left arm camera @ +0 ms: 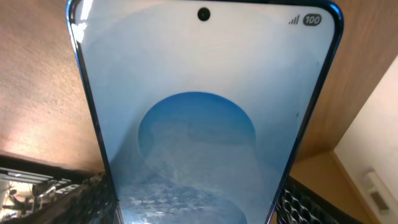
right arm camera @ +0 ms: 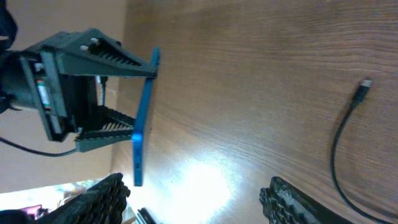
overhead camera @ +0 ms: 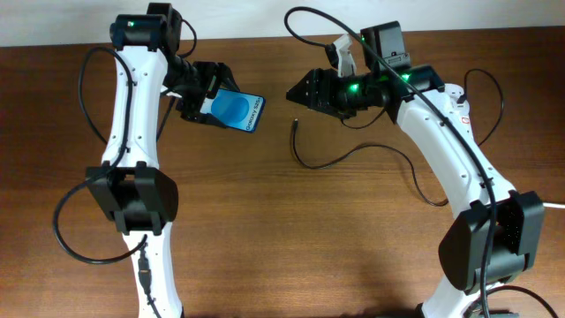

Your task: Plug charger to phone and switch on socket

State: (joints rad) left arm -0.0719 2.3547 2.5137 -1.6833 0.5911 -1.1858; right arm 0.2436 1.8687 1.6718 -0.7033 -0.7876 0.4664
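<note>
The phone [overhead camera: 239,110], blue screen up, is held off the table by my left gripper [overhead camera: 205,93], which is shut on its edges. It fills the left wrist view [left arm camera: 199,112], and shows edge-on in the right wrist view [right arm camera: 142,121]. My right gripper [overhead camera: 296,91] is open and empty, right of the phone, its fingers [right arm camera: 199,202] wide apart above the table. The charger cable [overhead camera: 353,155] lies loose on the table with its plug tip [overhead camera: 293,122] below the right gripper, also seen in the right wrist view [right arm camera: 364,87]. The socket [overhead camera: 346,53] is mostly hidden behind the right arm.
The brown wooden table [overhead camera: 282,238] spans the view. The arms' own black wires loop at the left [overhead camera: 66,238] and right [overhead camera: 481,97] sides. A white wall and floor strip [left arm camera: 373,143] show past the table edge.
</note>
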